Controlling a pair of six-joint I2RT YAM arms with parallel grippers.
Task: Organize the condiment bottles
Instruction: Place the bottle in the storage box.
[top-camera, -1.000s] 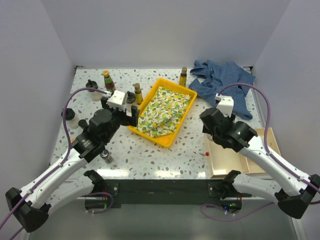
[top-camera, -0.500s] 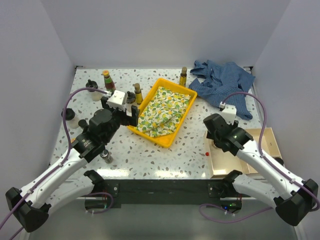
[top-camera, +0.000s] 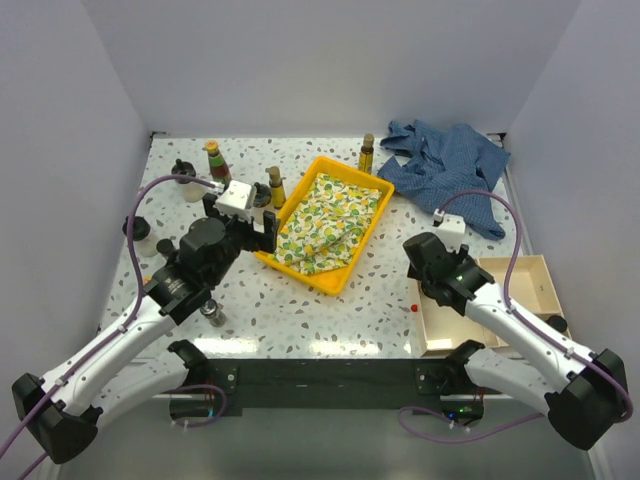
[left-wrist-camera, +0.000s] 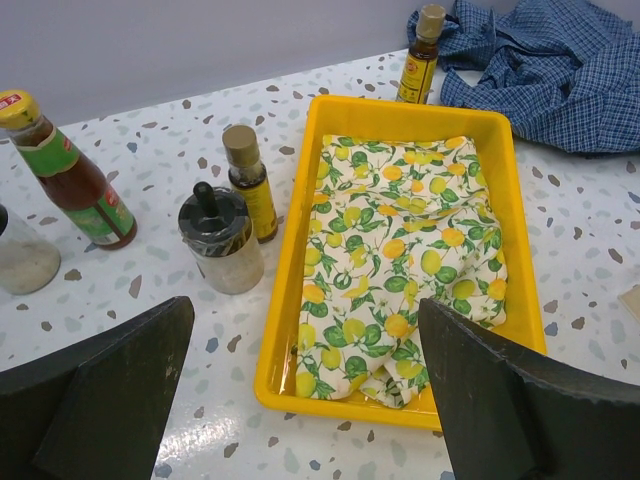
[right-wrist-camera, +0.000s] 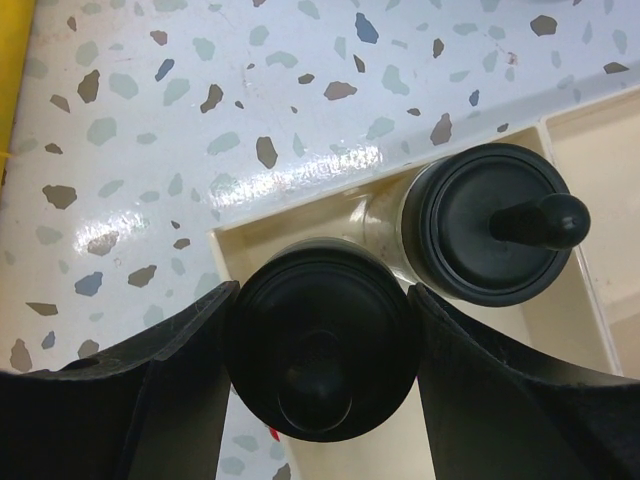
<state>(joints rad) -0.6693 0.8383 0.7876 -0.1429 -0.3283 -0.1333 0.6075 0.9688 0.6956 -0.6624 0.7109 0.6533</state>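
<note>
The right gripper (right-wrist-camera: 320, 312) is pinching a squat jar (right-wrist-camera: 320, 365) by its round black lid, one finger on each side. The jar is low in a corner of the wooden box (right-wrist-camera: 290, 232) at the near right of the table, right beside a second jar (right-wrist-camera: 485, 225) that has a little knob on top. These jars look small, hard and smooth, so I think they are light but could slip or crack if dropped. The wide lid looks like the best place to hold. The left gripper (left-wrist-camera: 305, 335) is spread wide and holds nothing. It hangs on the left by the yellow tray (left-wrist-camera: 400, 108), in front of a slim amber bottle (left-wrist-camera: 250, 185) and a red-brown bottle with green labels (left-wrist-camera: 75, 185). A second ago the right arm was farther back, near the blue cloth (top-camera: 450, 160). It has since come nearer and down to the box. The left arm has not moved.
</note>
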